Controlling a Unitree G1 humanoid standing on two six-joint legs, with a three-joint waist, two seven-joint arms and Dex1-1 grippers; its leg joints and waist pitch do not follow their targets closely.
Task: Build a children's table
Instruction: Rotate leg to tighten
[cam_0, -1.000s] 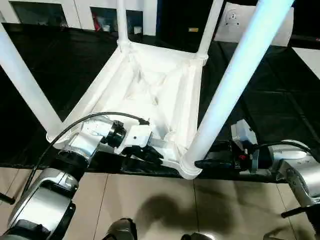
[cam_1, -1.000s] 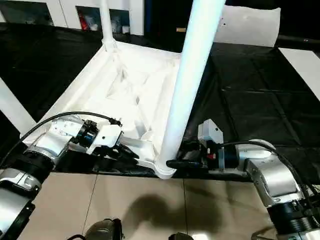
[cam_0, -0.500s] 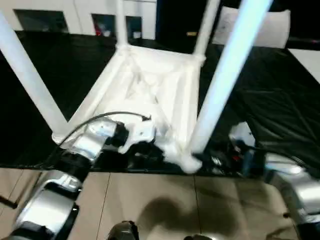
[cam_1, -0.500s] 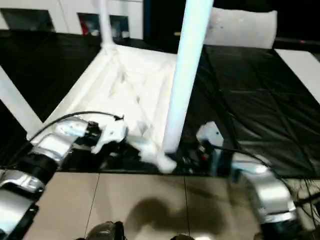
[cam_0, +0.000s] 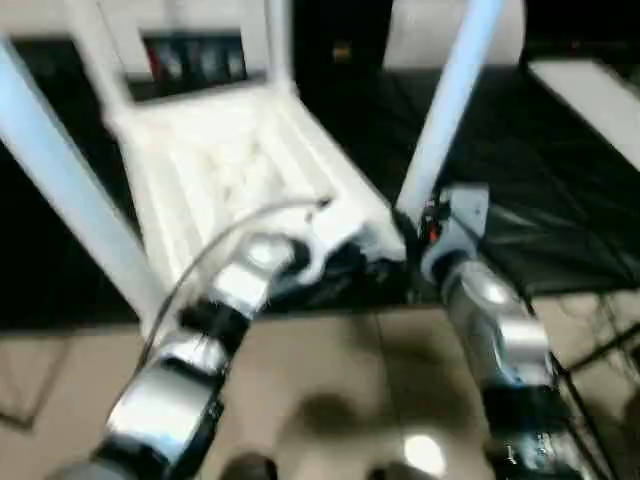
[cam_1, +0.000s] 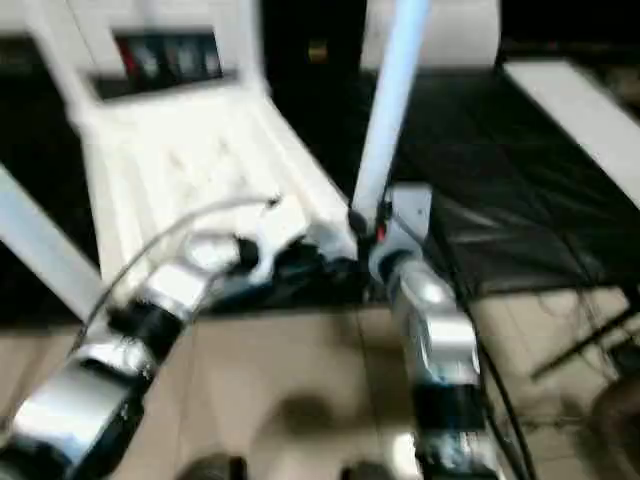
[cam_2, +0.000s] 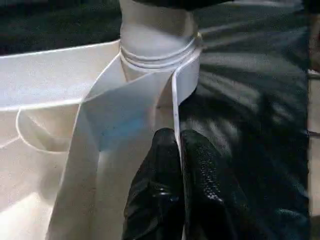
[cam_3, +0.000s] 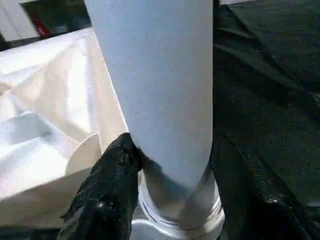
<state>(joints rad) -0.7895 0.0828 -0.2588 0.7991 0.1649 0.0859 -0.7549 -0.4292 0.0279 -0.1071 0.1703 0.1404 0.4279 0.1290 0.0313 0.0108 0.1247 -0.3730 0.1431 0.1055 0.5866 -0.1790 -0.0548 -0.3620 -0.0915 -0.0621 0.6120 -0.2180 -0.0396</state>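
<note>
The children's table lies upside down: its white ribbed tabletop (cam_0: 215, 170) rests on the black cover with legs standing up from the corner sockets. At the near right corner, my left gripper (cam_2: 177, 137) is shut on the tabletop's thin rim, just below the socket (cam_2: 157, 47). My right gripper (cam_3: 172, 165) is closed around the base of the near right leg (cam_0: 445, 110), one black finger (cam_3: 112, 175) pressed against its side. In the head views both grippers meet at that corner: the left gripper (cam_0: 345, 265) and the right gripper (cam_0: 415, 250). Another leg (cam_0: 70, 190) rises at the left.
The black-covered work table (cam_0: 540, 170) stretches right and behind the tabletop; its front edge runs just below the grippers. Beige floor (cam_0: 330, 380) lies in front. A white cabinet (cam_0: 190, 60) stands at the back. Cables hang at the right (cam_1: 570, 350).
The whole picture has swung and blurred, so the camera has moved. Both grippers keep their holds at the near right corner; my right forearm now comes in from below instead of from the right.
</note>
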